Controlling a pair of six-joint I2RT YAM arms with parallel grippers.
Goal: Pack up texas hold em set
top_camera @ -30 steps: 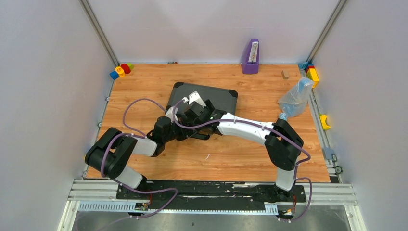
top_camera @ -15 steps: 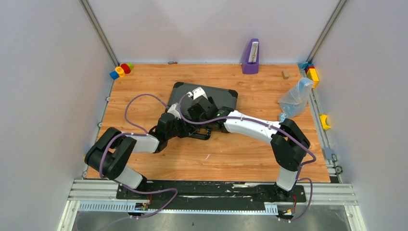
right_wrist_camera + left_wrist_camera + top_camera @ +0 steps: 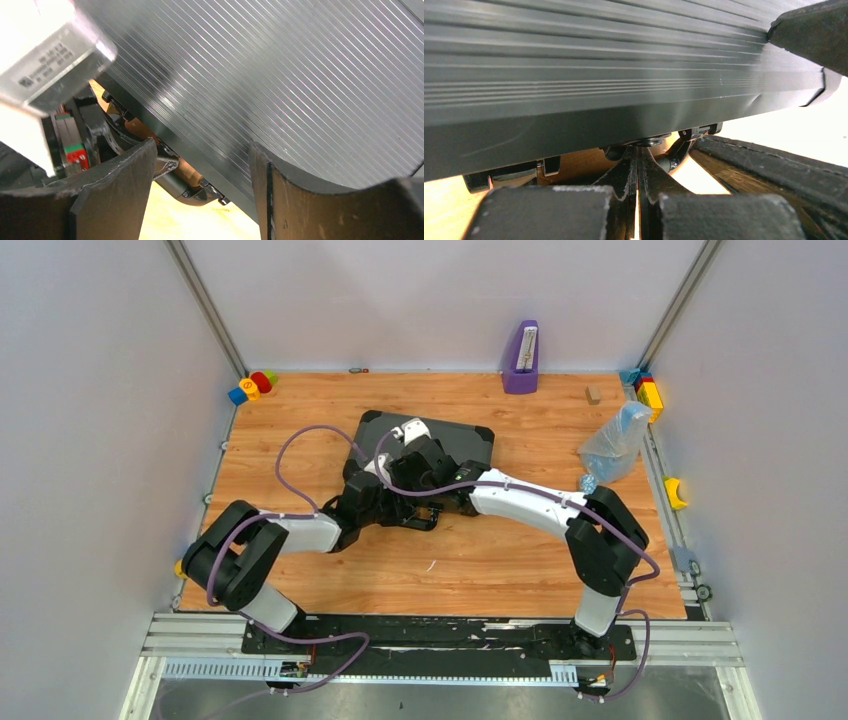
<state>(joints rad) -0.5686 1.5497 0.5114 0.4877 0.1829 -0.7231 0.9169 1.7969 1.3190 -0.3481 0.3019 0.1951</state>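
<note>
one closed black case (image 3: 462,441); left hand (image 3: 638,167) pinched, right hand (image 3: 201,150) spread

From my station I look down on an orange-brown wood-grain tabletop (image 3: 500,575), boxed in on three sides by plain pale grey panels: a back wall (image 3: 430,290), a left wall (image 3: 90,440) and a right wall (image 3: 770,440). A slanted aluminium frame post stands at each far corner, the left post (image 3: 205,305) and the right post (image 3: 678,305). A silver slotted aluminium rail (image 3: 700,650) runs along the near edge, with a dull grey metal surface (image 3: 450,702) below it. The light falls soft and even across the wood.
</note>
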